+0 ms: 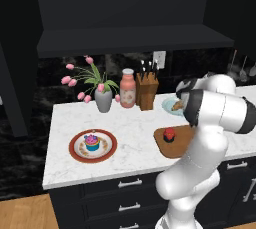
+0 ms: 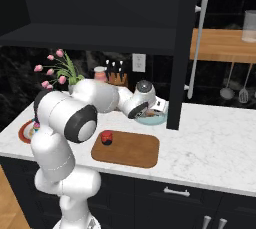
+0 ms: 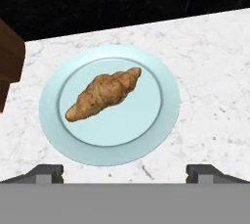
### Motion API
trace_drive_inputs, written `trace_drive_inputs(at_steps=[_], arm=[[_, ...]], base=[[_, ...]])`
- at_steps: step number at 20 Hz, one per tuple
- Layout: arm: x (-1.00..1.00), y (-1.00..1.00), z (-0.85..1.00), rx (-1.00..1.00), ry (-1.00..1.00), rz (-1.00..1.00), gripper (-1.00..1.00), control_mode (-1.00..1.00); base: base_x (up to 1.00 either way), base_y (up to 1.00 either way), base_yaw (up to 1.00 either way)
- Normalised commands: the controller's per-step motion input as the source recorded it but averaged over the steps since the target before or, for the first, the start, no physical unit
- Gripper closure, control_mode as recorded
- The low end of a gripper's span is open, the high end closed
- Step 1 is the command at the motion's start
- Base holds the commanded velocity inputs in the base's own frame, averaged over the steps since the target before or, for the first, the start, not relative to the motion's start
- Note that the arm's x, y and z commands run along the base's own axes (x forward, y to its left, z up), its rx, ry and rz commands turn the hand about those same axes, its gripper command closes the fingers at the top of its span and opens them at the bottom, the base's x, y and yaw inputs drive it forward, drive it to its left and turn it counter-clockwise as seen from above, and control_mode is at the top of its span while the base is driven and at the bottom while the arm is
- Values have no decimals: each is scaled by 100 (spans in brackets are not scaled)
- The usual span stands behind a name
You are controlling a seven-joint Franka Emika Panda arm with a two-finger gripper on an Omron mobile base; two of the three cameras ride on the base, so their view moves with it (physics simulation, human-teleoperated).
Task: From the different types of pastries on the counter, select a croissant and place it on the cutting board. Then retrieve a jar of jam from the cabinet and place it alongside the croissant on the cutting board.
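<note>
- From the hand camera I saw the croissant [image 3: 104, 93] lying on its side in the middle of a round light blue plate [image 3: 161, 120], its length running diagonally across the dish.
- The gripper [image 3: 125, 171] hung above that plate with its fingers spread wide apart; the two dark fingertips [image 3: 46, 173] stood at either side of the plate's near rim, touching nothing and holding nothing.
- In the left base view the blue plate [image 1: 167, 104] sat at the far side of the counter [image 1: 130, 123], just right of the knife block [image 1: 146, 90], with the robot's arm partly covering it.
- The cutting board [image 2: 132, 150] lay on the near part of the counter, in front of the blue plate and apart from it.
- The jar of jam [image 2: 106, 137] stood upright on the left end of the cutting board, red lid on top.
- The cupcake [image 1: 92, 142] sat on a red-rimmed plate [image 1: 77, 150] well to the left, near the front edge of the counter.
- Behind it, near the back wall, stood a grey vase of pink tulips [image 1: 102, 93], and a tall pink bottle [image 1: 128, 89] just left of the knife block.
- A dark cabinet [image 1: 130, 3] hung above the counter.
</note>
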Motion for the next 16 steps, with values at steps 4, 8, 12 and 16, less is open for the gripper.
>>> trace_drive_inputs(at_steps=[4, 8, 12, 16], arm=[[74, -21, 0, 7, 21, 6, -100, -100], [71, 0, 0, 2, 17, 9, -100, -100], [44, 0, 0, 0, 19, 16, -100, -100], [15, 0, 0, 0, 10, 21, -100, -100]], base=[[0, 0, 0], [0, 0, 0], [0, 0, 0], [0, 0, 0]])
